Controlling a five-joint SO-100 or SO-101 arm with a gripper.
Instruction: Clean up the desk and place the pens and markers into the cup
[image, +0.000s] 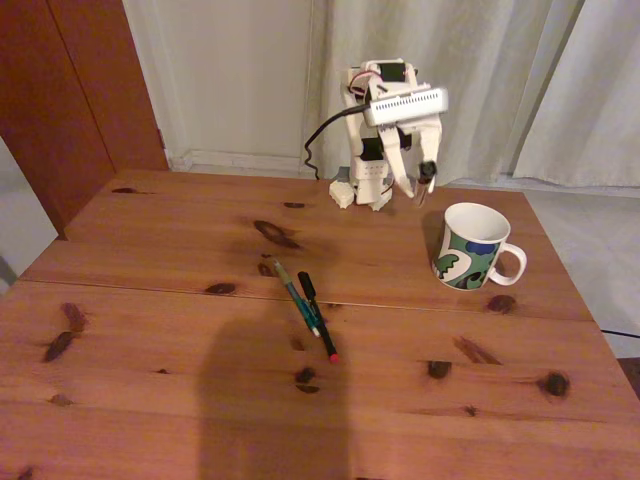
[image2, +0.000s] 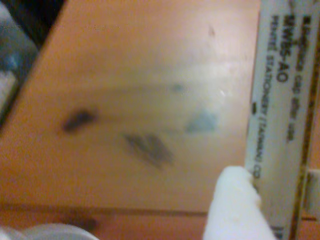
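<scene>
On the desk (image: 150, 330), a thin teal-green pen (image: 296, 295) and a black pen with a red tip (image: 316, 315) lie side by side near the middle, crossing the seam. The cup (image: 470, 245), white with green and blue swirls, stands upright at the right with its handle to the right. My gripper (image: 415, 180) hangs at the back of the desk, up and to the left of the cup, shut on the white marker (image: 430, 172). In the wrist view the marker's printed white barrel (image2: 277, 125) runs along the right edge, pressed by a white fingertip (image2: 232, 205).
The arm's base (image: 365, 190) stands at the desk's back edge with a black cable (image: 320, 135) behind it. Pale curtains (image: 500, 80) hang behind, and a dark wooden door (image: 70, 90) is at the left. A shadow (image: 270, 400) covers the front middle of the desk.
</scene>
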